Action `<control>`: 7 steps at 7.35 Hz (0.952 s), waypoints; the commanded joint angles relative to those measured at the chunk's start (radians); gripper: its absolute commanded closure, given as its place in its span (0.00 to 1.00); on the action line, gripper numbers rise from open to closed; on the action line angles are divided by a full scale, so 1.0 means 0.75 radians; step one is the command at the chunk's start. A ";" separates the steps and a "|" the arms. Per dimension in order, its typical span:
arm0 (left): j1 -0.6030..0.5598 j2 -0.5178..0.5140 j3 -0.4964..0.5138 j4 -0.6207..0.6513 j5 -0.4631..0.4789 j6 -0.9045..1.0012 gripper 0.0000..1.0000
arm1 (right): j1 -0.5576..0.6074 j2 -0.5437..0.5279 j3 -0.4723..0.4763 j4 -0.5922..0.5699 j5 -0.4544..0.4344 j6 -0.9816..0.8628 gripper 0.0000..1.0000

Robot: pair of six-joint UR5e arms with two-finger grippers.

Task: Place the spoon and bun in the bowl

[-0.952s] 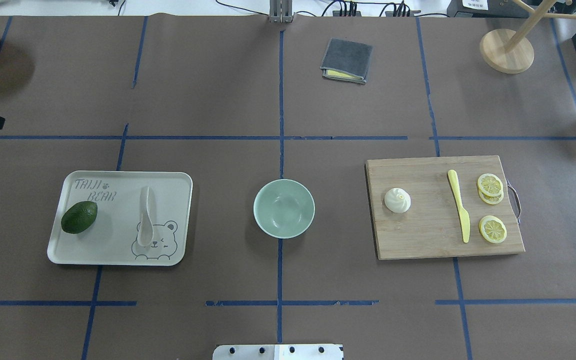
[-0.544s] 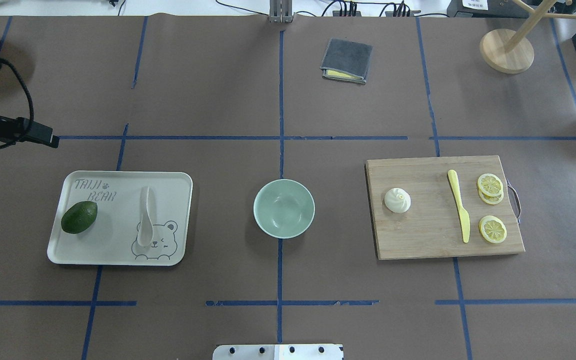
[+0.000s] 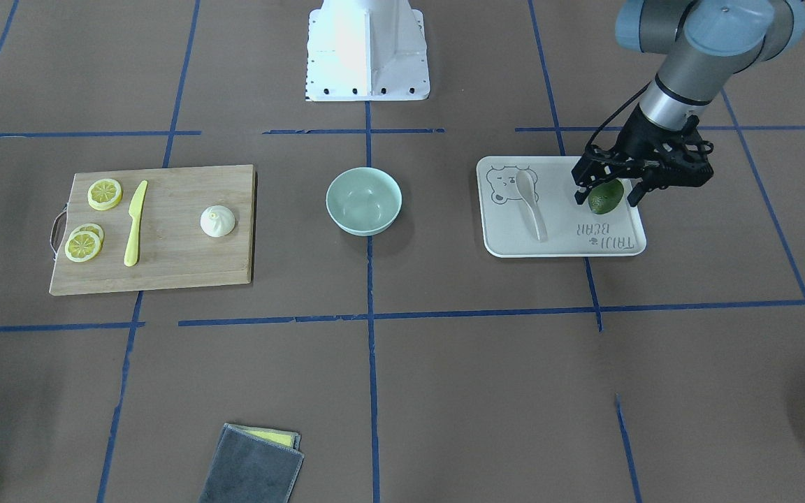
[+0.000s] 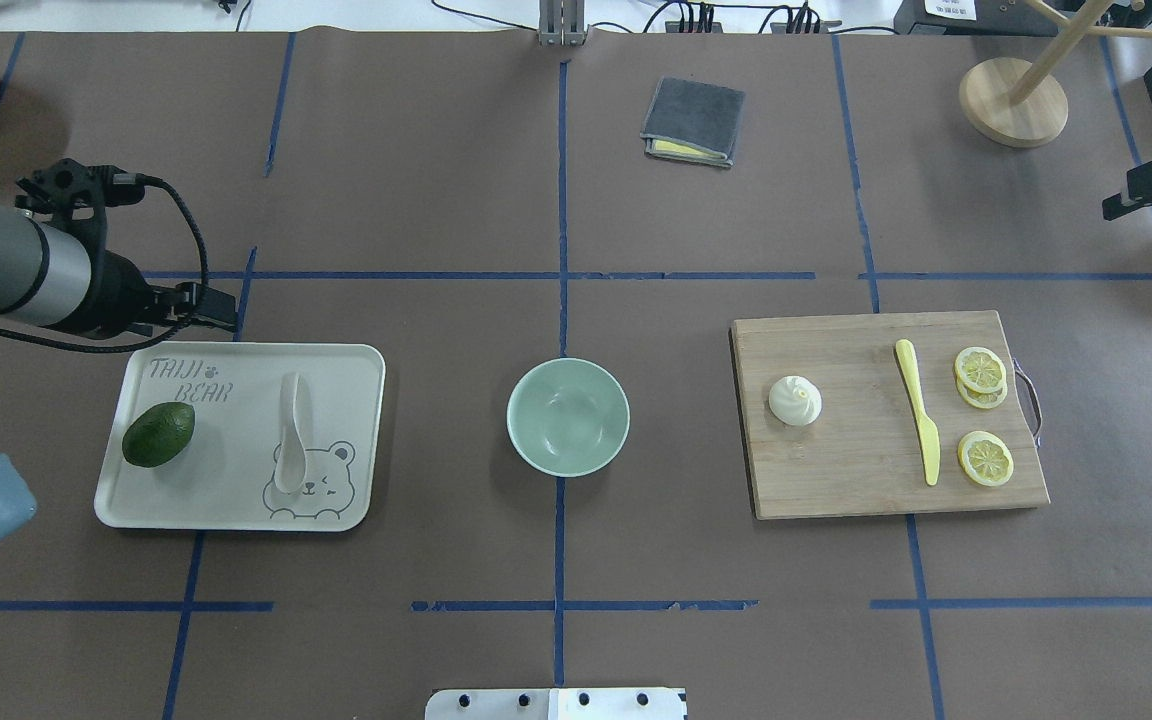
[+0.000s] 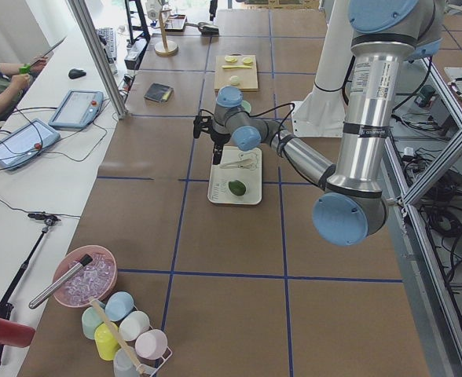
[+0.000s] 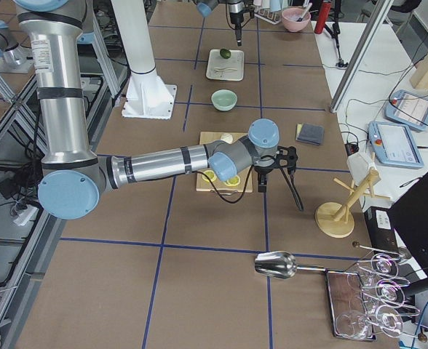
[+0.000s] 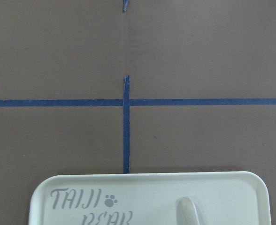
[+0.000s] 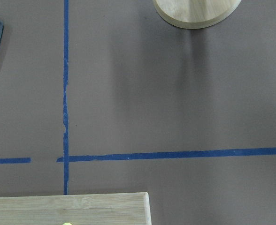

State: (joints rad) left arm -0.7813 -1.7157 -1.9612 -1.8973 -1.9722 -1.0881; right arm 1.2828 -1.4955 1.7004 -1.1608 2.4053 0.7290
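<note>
Our left gripper [image 3: 606,198] has swung in from the left edge toward the spoon [image 4: 291,432], fingers wide and empty; the right gripper is wide open too.

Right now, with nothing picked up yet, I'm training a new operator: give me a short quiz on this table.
1. True or false: the bowl is empty.
2. What does the bun rest on?
3. The spoon lies: A on the tray, B in the bowl, C beside the bun.
Key: 1 true; 2 the cutting board; 3 A.
</note>
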 commanded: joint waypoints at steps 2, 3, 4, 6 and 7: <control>0.203 -0.119 0.144 0.014 0.181 -0.199 0.01 | -0.278 0.032 0.124 0.026 -0.216 0.328 0.00; 0.244 -0.142 0.189 0.014 0.224 -0.238 0.02 | -0.331 0.045 0.140 0.026 -0.233 0.404 0.00; 0.266 -0.144 0.209 0.012 0.245 -0.253 0.03 | -0.370 0.063 0.162 0.020 -0.260 0.453 0.00; 0.273 -0.140 0.232 0.010 0.245 -0.253 0.12 | -0.440 0.082 0.181 0.020 -0.309 0.527 0.00; 0.275 -0.140 0.238 0.010 0.243 -0.253 0.17 | -0.469 0.082 0.195 0.018 -0.333 0.545 0.00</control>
State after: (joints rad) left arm -0.5783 -1.8206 -1.7912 -1.8893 -1.7904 -1.2767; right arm 0.9607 -1.4374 1.8344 -1.1461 2.1796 1.1126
